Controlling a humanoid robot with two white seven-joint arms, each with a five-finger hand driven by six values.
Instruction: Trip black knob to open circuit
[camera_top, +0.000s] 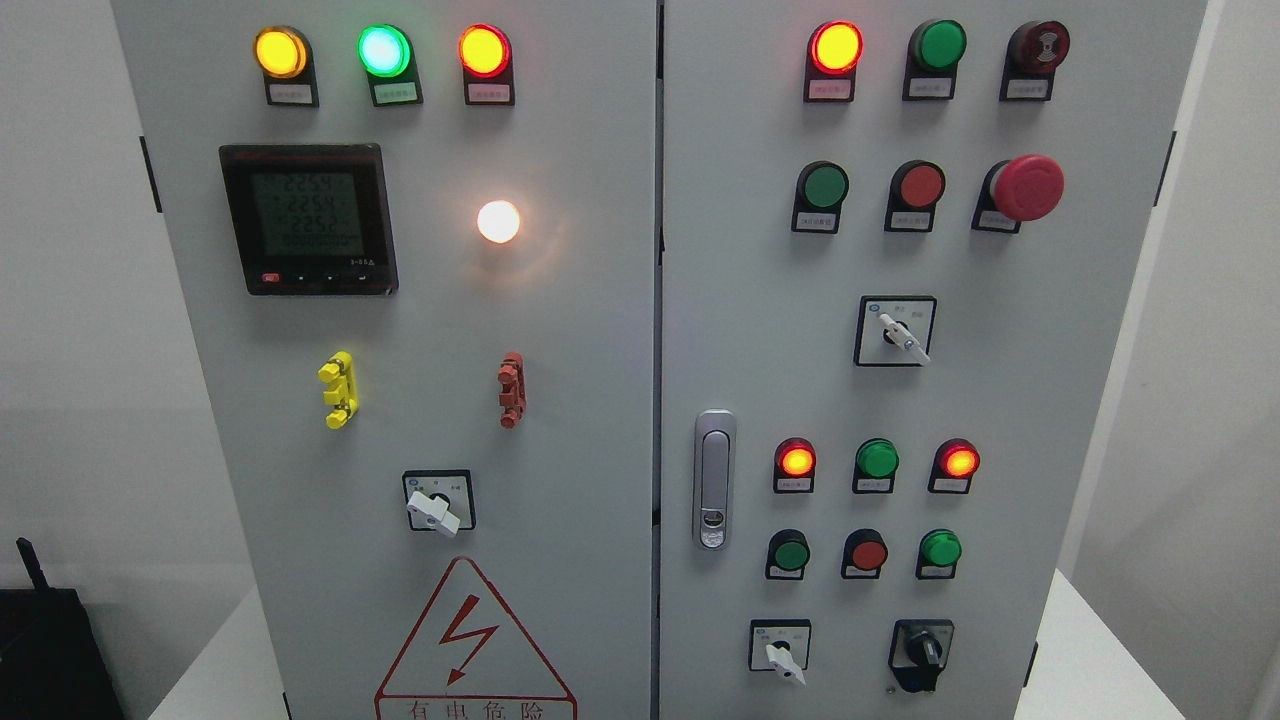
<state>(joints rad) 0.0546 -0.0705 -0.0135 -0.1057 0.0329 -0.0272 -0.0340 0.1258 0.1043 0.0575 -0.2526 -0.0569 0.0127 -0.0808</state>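
Black knob (921, 652) low on cabinet (560, 300)

The meter (308, 219) shows faint digits like 2225; the warning triangle (474, 640) reads 有电危险.

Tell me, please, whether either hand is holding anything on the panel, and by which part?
Nothing is held: neither hand is in view, and the black knob at the cabinet's lower right stands untouched.

Plain white walls (70, 300) either side, white tabletop (1090, 660) below — black box (50, 650) lower left
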